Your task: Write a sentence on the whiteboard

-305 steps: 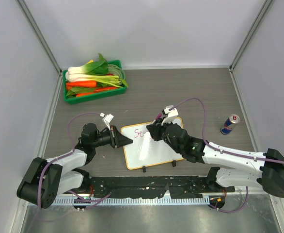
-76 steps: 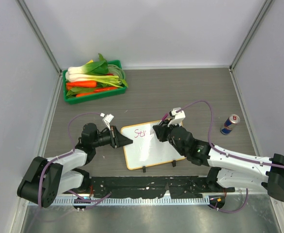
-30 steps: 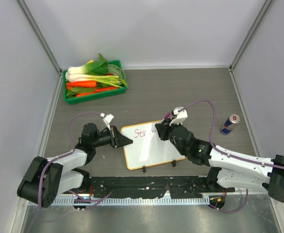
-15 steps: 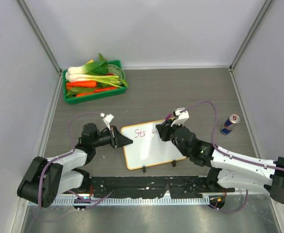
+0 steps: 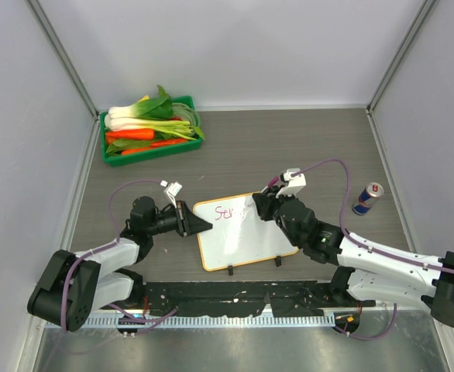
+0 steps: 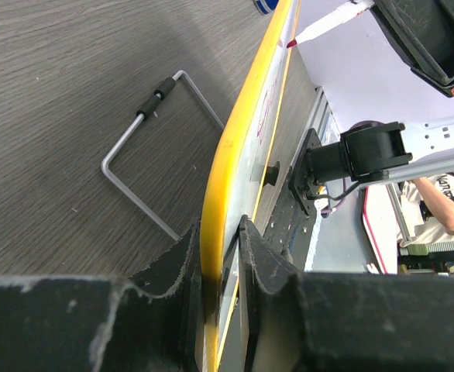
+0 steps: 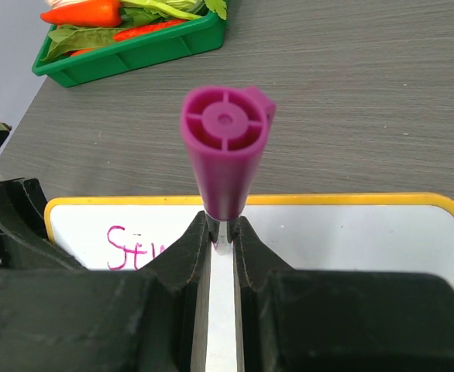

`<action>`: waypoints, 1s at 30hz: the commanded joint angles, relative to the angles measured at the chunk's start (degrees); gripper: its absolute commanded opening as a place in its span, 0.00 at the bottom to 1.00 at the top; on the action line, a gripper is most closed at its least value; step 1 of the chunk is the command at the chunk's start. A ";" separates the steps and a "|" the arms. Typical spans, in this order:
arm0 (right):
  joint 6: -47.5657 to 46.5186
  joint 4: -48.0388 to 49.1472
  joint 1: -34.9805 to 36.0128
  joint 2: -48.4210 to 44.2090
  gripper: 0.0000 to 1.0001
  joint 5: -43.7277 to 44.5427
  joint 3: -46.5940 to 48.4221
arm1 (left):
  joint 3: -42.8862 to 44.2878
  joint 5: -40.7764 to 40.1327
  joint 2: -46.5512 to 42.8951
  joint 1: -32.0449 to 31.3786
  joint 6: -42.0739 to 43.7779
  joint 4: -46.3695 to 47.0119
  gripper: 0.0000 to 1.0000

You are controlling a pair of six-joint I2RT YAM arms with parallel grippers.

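Observation:
The whiteboard (image 5: 239,242), white with a yellow frame (image 6: 242,124), stands propped up steeply in front of the arms' bases. My left gripper (image 5: 200,223) (image 6: 221,240) is shut on its left edge. Pink writing, the sentence (image 5: 228,212) (image 7: 138,248), begins at the board's upper left; only its first few letters show. My right gripper (image 5: 259,203) (image 7: 222,229) is shut on a magenta marker (image 7: 225,147), held tip down on the board (image 7: 351,240) just right of the writing. The marker's tip (image 6: 320,27) touches the board's face.
A green tray (image 5: 151,153) of carrots and leafy greens stands at the back left. A drink can (image 5: 367,198) stands upright right of the board. A bent grey wire bracket (image 6: 146,155) lies on the table under the leaning board. Grey walls close in three sides.
My right gripper has slid to the right along the board's top line with the marker, and the pink writing has grown longer. The left gripper and the board have not moved.

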 commanded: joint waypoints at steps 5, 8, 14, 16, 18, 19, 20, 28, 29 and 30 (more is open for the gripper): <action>0.36 1.09 -1.00 1.79 0.01 2.05 2.07 | 0.31 -3.08 0.45 0.00 3.67 -2.29 0.00; 0.63 1.17 -1.26 2.58 0.01 1.18 1.90 | 0.31 -3.08 0.45 0.00 3.67 -2.38 0.00; 0.45 1.35 -1.26 2.06 0.01 -1.11 0.67 | 0.31 -3.08 0.54 0.08 3.67 -2.38 0.00; 0.80 0.91 -1.27 1.71 0.01 -1.90 0.32 | 0.31 -3.08 0.45 0.00 3.67 -2.38 0.00; 1.33 0.48 -1.27 1.45 0.01 -2.43 -0.04 | 0.40 -3.08 0.63 0.00 3.67 -2.20 0.00; 1.59 0.47 -1.26 1.27 0.01 -2.60 -0.30 | 0.40 -3.08 0.63 0.00 3.67 -2.20 0.00; 1.59 0.30 -1.26 1.09 0.01 -2.95 -0.74 | 0.40 -3.08 0.54 -0.09 3.67 -2.20 0.00; 2.83 -1.11 -1.35 -0.23 0.01 -3.31 -2.67 | 0.31 -3.08 0.62 0.00 3.67 -2.29 0.00; 2.83 -1.20 -1.27 -0.57 0.01 -2.96 -2.94 | 0.31 -3.08 0.63 0.00 3.67 -2.29 0.00; 2.83 -1.29 -1.26 -0.75 0.01 -2.43 -3.03 | 0.31 -3.08 0.54 0.00 3.67 -2.20 0.00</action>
